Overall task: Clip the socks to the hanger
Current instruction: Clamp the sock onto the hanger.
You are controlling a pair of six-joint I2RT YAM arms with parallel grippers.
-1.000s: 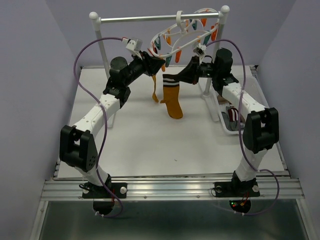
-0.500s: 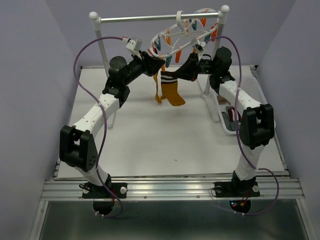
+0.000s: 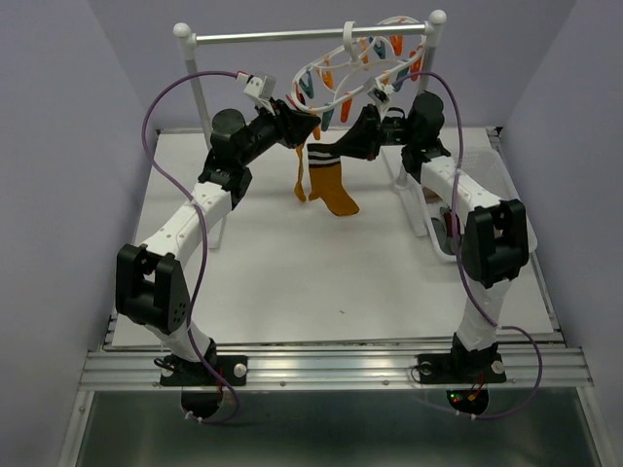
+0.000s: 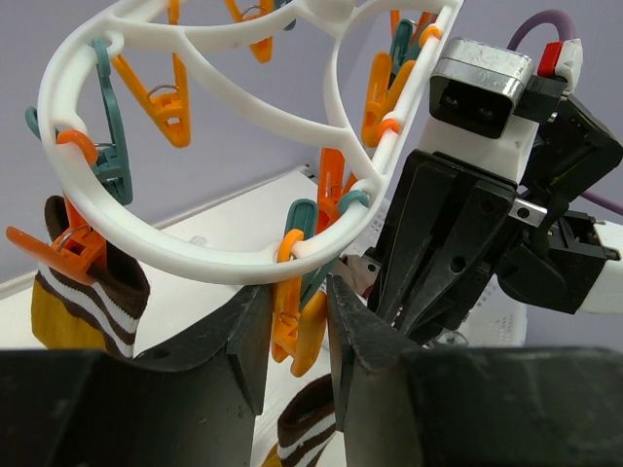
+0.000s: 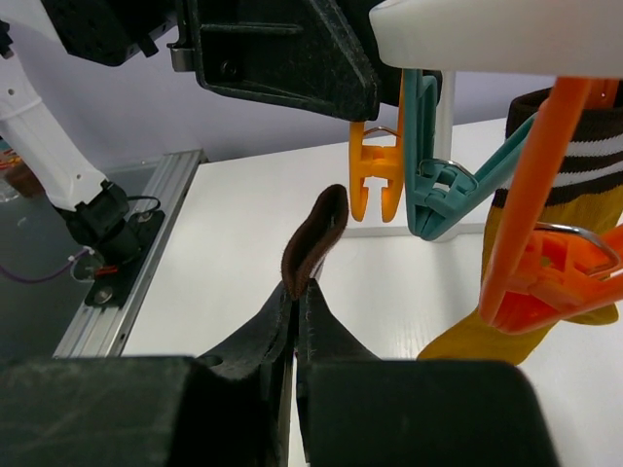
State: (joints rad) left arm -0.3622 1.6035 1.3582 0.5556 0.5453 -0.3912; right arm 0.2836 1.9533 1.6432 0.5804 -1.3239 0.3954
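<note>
The white oval hanger [image 3: 362,60] hangs from the rail, its ring [image 4: 214,263] lined with orange and teal clips. My left gripper [image 4: 297,292] is shut on an orange clip [image 4: 304,326] under the ring, squeezing it; in the top view this gripper [image 3: 310,125] is at the hanger's left side. My right gripper [image 5: 300,287] is shut on the brown cuff [image 5: 316,229] of a mustard sock [image 3: 333,187], just below that orange clip [image 5: 375,175]. Another mustard sock [image 4: 92,297] with a striped cuff hangs clipped to the ring.
The silver rail [image 3: 292,36] on white posts crosses the back of the white table [image 3: 273,263]. A white basket [image 3: 440,222] stands at the right, partly hidden by the right arm. A teal clip [image 5: 438,185] hangs beside the orange one.
My right gripper has risen and moved left toward the hanger, lifting the sock's cuff up under the squeezed clip. The left gripper has kept its place.
</note>
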